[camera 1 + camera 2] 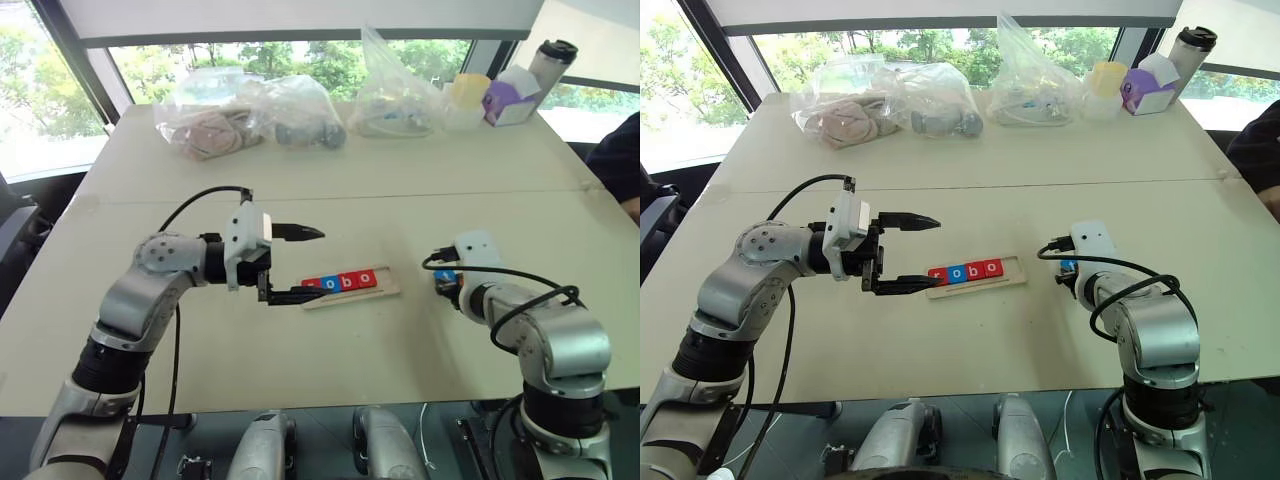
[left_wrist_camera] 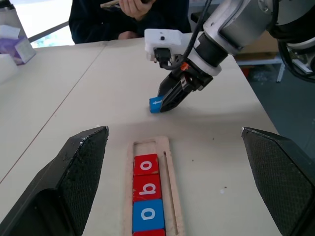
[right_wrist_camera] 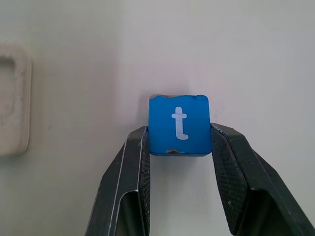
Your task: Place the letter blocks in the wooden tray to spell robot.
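A: Where is your right gripper (image 3: 179,142) now?

B: It sits low over the table (image 1: 330,190), toward the right edge, well apart from the wooden tray (image 1: 351,286). Its 2 black fingers (image 3: 125,182) are clamped on the blue t block (image 3: 179,125), 1 finger against each side, with the white letter facing the wrist camera. You can see the same block (image 2: 155,104) at the fingertips from the left wrist view, down close to the table top; whether it touches the surface you cannot tell.

A: And the tray?

B: It lies near the middle of the table, closer to the near edge. In it you have 4 letter blocks (image 1: 965,271) in a row: red, blue, red, red. The last 3 read o, b, o; the first is partly hidden behind the left gripper. The tray's end toward your right gripper has 1 free space (image 2: 150,145).

A: What about the left gripper (image 1: 305,265)?

B: You have it spread as wide as it goes and holding nothing. It points across toward the right edge, at the tray's left end, 1 finger (image 1: 300,233) toward the far edge and the other (image 1: 290,296) toward the near edge, just beside the first red block.

A: Anything else on the table?

B: Plastic bags (image 1: 250,112), a purple box (image 1: 508,100) and a bottle (image 1: 551,62) along the far edge. A person in a dark sleeve (image 1: 618,165) sits by the right edge.
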You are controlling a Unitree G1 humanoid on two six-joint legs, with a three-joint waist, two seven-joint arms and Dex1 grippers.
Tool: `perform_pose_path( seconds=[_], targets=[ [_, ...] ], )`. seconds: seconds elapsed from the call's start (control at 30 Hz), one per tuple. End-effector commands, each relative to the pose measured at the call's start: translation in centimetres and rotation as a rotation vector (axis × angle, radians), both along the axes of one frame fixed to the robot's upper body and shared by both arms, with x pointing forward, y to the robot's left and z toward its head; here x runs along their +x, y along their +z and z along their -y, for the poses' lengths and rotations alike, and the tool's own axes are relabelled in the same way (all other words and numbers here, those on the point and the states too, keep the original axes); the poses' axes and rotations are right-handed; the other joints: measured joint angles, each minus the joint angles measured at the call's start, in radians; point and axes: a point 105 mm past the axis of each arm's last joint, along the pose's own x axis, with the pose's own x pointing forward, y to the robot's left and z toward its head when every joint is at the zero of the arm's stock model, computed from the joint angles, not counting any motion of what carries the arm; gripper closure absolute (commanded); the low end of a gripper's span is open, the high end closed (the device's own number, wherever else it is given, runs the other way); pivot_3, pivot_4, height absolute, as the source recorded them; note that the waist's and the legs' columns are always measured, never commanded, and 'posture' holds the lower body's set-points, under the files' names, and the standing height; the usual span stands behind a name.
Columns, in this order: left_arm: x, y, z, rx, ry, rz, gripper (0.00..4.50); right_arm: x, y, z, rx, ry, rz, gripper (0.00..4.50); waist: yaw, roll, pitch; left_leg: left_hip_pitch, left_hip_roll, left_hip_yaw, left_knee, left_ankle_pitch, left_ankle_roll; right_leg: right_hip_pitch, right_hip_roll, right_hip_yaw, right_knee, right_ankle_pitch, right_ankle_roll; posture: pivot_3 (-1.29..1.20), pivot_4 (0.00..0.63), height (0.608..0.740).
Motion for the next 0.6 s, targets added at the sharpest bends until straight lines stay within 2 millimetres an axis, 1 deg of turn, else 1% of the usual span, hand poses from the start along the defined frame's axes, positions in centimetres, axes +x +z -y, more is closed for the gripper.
perform_pose_path(
  seconds=[0.03,0.1,0.17,0.2,0.27,0.3,0.33,0.43,0.47,0.57,0.6],
  targets=[
    [-0.5,0.6,0.2,0.0,-0.014,0.046,0.0,0.2,0.5,0.1,0.01,-0.034,0.026,3.34,0.0,0.0,0.0,0.0,0.0,0.0,0.0,0.0,0.0,0.0,0.0,0.0,0.0,0.0,0.0,0.0,0.15,0.74],
    [-0.5,0.6,0.2,0.001,-0.011,0.047,0.0,0.2,0.2,-0.3,0.018,-0.028,0.018,3.34,-0.001,0.0,0.0,0.0,0.0,0.0,0.0,0.0,0.0,0.0,0.0,0.0,0.0,0.0,0.0,0.0,0.15,0.74],
    [-0.4,0.6,0.1,0.002,-0.007,0.048,0.0,0.2,-0.2,-0.6,0.054,-0.026,0.007,2.27,-0.001,0.0,0.0,0.0,0.0,0.0,0.0,0.0,0.0,0.0,0.0,0.0,0.0,0.0,0.0,0.0,0.15,0.74],
    [-0.4,0.6,0.1,0.003,-0.006,0.049,0.0,0.2,-0.3,-0.8,0.066,-0.025,0.005,1.82,-0.002,0.0,0.0,0.0,0.0,0.0,0.0,0.0,0.0,0.0,0.0,0.0,0.0,0.0,0.0,0.0,0.15,0.74],
    [-0.4,0.6,0.1,0.003,-0.004,0.049,0.0,0.3,-0.3,-1.1,0.103,-0.029,0.01,0.71,-0.001,0.0,0.0,0.0,0.0,0.0,0.0,0.0,0.0,0.0,0.0,0.0,0.0,0.0,0.0,0.0,0.15,0.74],
    [-0.4,0.6,0.0,0.004,-0.003,0.049,0.0,0.3,-0.3,-1.3,0.128,-0.031,0.013,0.22,-0.001,0.0,0.0,0.0,0.0,0.0,0.0,0.0,0.0,0.0,0.0,0.0,0.0,0.0,0.0,0.0,0.15,0.74],
    [-0.4,0.6,0.0,0.004,-0.002,0.049,0.0,0.4,-0.4,-1.5,0.146,-0.033,0.014,0.06,-0.001,0.0,0.0,0.0,0.0,0.0,0.0,0.0,0.0,0.0,0.0,0.0,0.0,0.0,0.0,0.0,0.15,0.74],
    [-0.5,0.6,0.0,0.004,-0.001,0.048,0.0,0.4,-0.1,-1.6,0.125,0.004,0.012,0.06,-0.001,0.0,0.0,0.0,0.0,0.0,0.0,0.0,0.0,0.0,0.0,0.0,0.0,0.0,0.0,0.0,0.15,0.74],
    [-0.4,0.6,0.0,0.004,-0.001,0.048,0.0,0.5,0.4,-1.5,0.099,0.04,0.016,0.06,-0.001,0.0,0.0,0.0,0.0,0.0,0.0,0.0,0.0,0.0,0.0,0.0,0.0,0.0,0.0,0.0,0.15,0.74],
    [-0.4,0.6,0.0,0.005,-0.002,0.049,0.0,0.6,4.2,-2.5,-0.087,0.326,0.05,0.06,-0.003,0.002,0.001,0.0,-0.001,0.0,0.0,0.0,0.0,0.0,-0.001,0.0,-0.001,0.0,0.0,0.0,0.15,0.74],
    [-0.4,0.6,0.1,0.004,-0.002,0.049,0.0,0.5,5.2,-2.6,-0.163,0.435,0.058,0.06,-0.003,0.002,0.001,0.0,-0.001,0.001,0.0,0.0,0.0,0.0,-0.001,0.0,-0.001,-0.001,-0.003,0.0,0.15,0.74]
  ],
)
